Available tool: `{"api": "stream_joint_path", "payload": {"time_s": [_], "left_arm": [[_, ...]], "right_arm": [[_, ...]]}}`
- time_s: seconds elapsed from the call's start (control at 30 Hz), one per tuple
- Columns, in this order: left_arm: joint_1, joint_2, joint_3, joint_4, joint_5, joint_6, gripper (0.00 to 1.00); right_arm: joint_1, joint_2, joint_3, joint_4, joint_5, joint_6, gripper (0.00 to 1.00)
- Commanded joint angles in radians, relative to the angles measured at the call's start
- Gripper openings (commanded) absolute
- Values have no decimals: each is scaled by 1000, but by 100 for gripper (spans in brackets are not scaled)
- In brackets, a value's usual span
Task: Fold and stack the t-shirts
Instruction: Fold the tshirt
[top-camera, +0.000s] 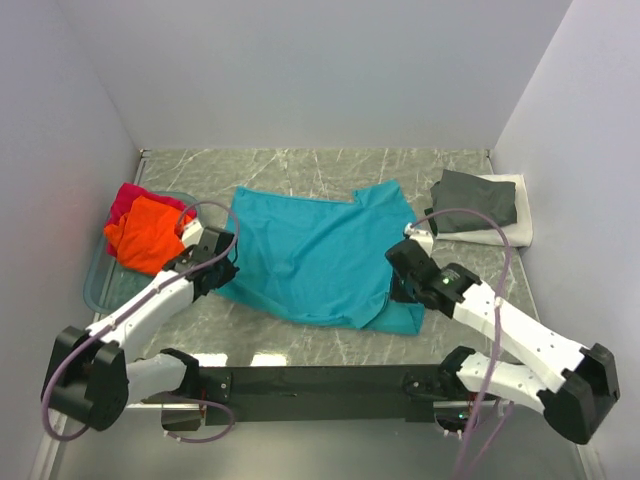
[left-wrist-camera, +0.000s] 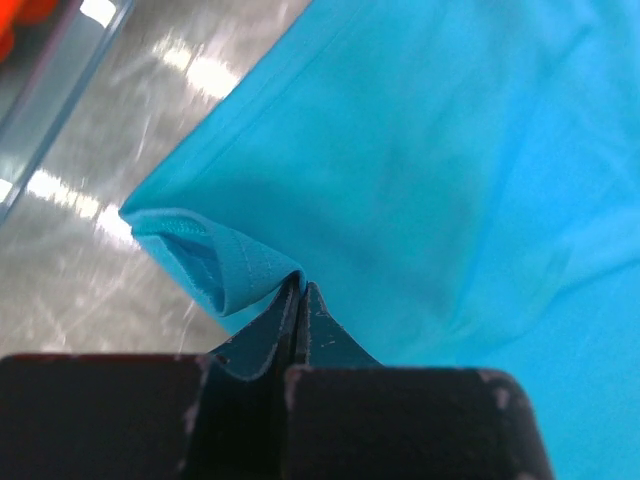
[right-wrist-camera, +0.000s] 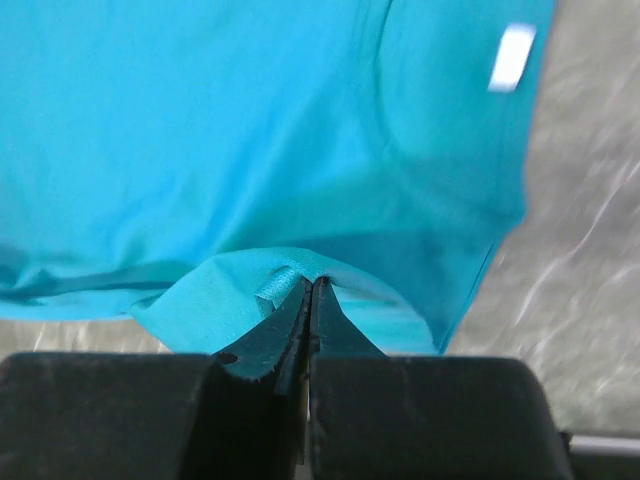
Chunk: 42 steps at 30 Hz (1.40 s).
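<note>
Lying spread across the middle of the tabletop (top-camera: 300, 165), the teal t-shirt (top-camera: 310, 260) is clamped at both sides. The left end effector (left-wrist-camera: 300, 290) is closed on a rolled hem at its left edge. The right end effector (right-wrist-camera: 310, 285) is closed on a fold at its right edge. The orange t-shirt (top-camera: 145, 238) and magenta-red t-shirt (top-camera: 128, 198) sit in the clear tub (top-camera: 95, 288) at left. The dark grey t-shirt (top-camera: 478, 198) lies on the white t-shirt (top-camera: 522, 218) at far right.

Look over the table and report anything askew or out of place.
The teal t-shirt lies crooked and wrinkled across the table. The orange t-shirt and magenta-red t-shirt sit crumpled in a heap in the tub, unfolded. Nothing looks damaged.
</note>
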<state>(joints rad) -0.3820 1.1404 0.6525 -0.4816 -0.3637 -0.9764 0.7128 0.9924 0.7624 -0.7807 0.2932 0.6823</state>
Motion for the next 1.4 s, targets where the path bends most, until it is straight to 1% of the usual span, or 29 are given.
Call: {"api": "stream_joint_path", "payload": {"time_s": [0.0,0.13,0.23,0.53,0.77,0.9,1.13,1.23,1.37], "left_arm": [[22,54,90,52,3,80,0],[28,139,172,78,20,123,1],[32,211,245,61,16,162,1],[43,363,395,21,0,231,1],[45,413,441,-14,-69,239,1],[48,426,458,-9,-72,248,0],[54,510,513,-17,-61,289,1],[55,553,544,-47,-83,294,1],[57,568,552,-57,-103,294,1]], "right_arm": [[-96,54,58,135,-32,-167,0],[-156,139,66,190,-65,-222,0],[-194,190,83,222,-74,-254,0],[-276,282,124,262,-95,-314,0],[-319,356,169,282,-106,-352,0],[-335,394,189,291,-109,-363,0],[-338,477,229,307,-123,-377,0],[-342,508,244,310,-120,-380,0],[-348,535,255,311,-109,-383,0]]}}
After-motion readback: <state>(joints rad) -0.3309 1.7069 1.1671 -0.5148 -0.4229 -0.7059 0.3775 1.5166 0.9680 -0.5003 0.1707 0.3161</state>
